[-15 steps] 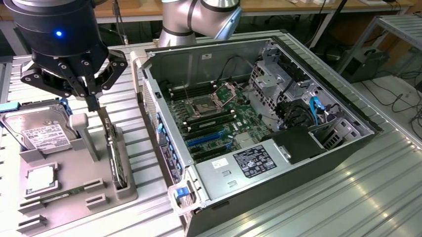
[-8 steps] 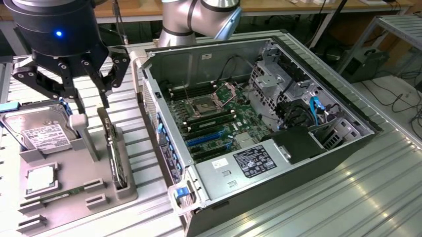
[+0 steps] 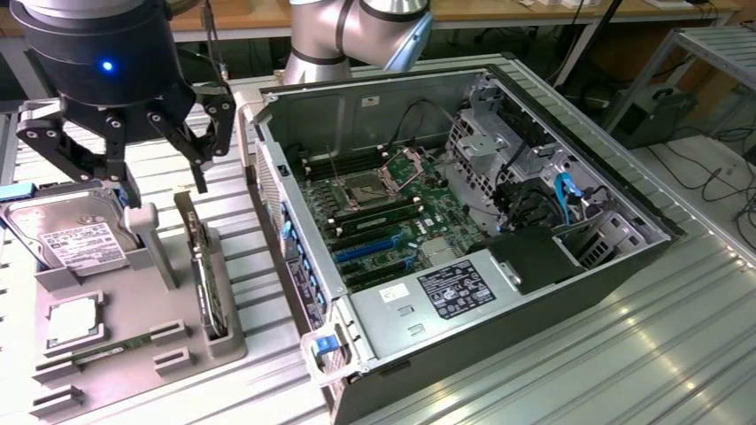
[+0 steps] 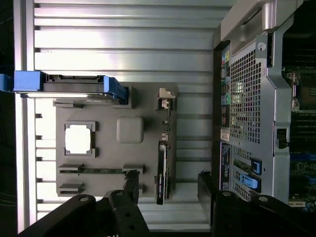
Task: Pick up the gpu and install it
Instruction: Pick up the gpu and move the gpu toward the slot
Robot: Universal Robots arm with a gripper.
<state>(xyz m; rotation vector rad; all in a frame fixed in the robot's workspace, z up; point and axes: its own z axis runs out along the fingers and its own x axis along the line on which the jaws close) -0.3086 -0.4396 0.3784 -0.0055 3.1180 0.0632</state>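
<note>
My claw: upper left of exterior view, fingers spread apart, gripping nothing. Gpu: on edge in grey tray, lower left, beneath claw, not yet installed. Exterior view reveals motherboard inside open case. Wrist view reveals gpu edge-on between my fingertips, touching neither.

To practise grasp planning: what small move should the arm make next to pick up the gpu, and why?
Probably lower straight down. The gripper hangs open above the tray, holding nothing, and in the wrist view the gpu stands on edge there, roughly between the two fingers, so a descent seems due before closing.
</note>
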